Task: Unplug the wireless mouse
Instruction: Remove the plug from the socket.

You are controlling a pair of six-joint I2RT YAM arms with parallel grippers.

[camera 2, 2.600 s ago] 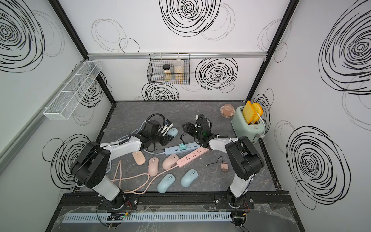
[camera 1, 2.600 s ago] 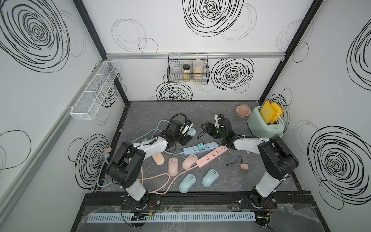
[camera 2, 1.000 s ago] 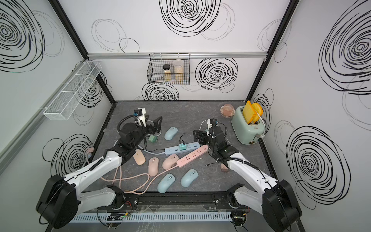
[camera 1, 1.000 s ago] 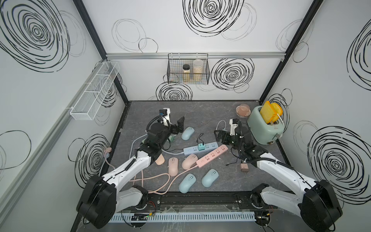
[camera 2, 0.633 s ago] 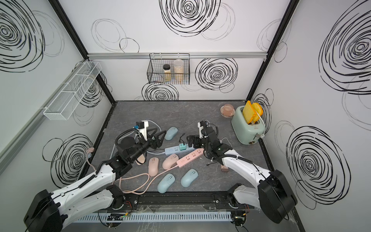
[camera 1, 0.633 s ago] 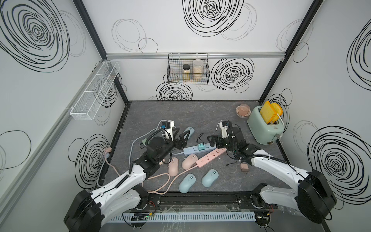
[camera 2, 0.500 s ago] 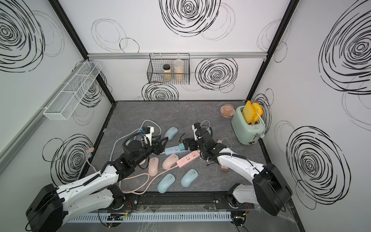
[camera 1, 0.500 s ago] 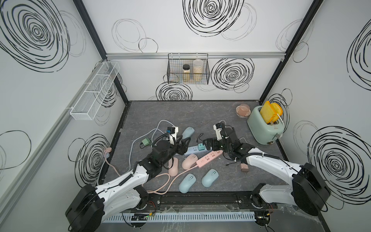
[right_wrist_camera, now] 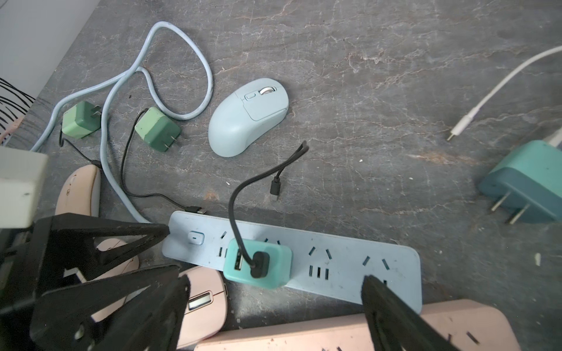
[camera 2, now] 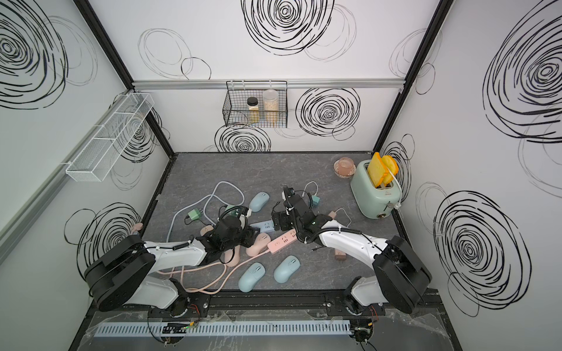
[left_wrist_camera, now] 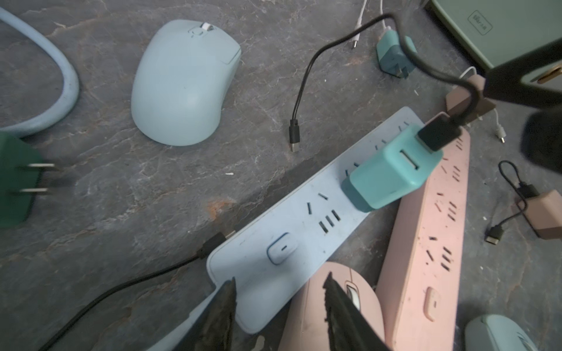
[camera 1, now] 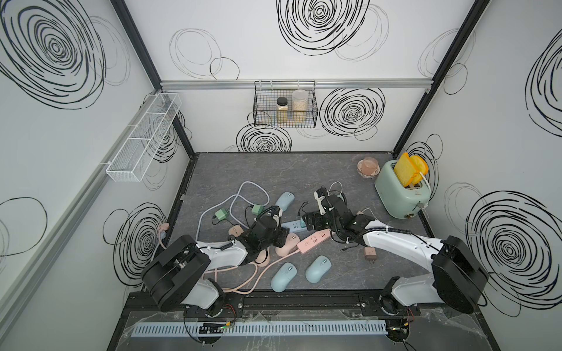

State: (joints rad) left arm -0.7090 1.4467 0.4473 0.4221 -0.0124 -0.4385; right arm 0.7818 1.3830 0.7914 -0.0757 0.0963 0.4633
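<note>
Charger (right_wrist_camera: pixel 276 267) upright in blue strip (right_wrist_camera: pixel 334 261), between wide-open empty right jaws; left jaws half-closed astride strip's end, grip unclear

You're looking at a matt, stone-veined grey tabletop (left_wrist_camera: pixel 152 197). At lower centre, the blue power strip (left_wrist_camera: pixel 289 231) is scuffed matt plastic. The teal charger (left_wrist_camera: pixel 386 179) looks like smooth satin plastic, and its black cable (right_wrist_camera: pixel 231 212) looks rubbery.
</note>
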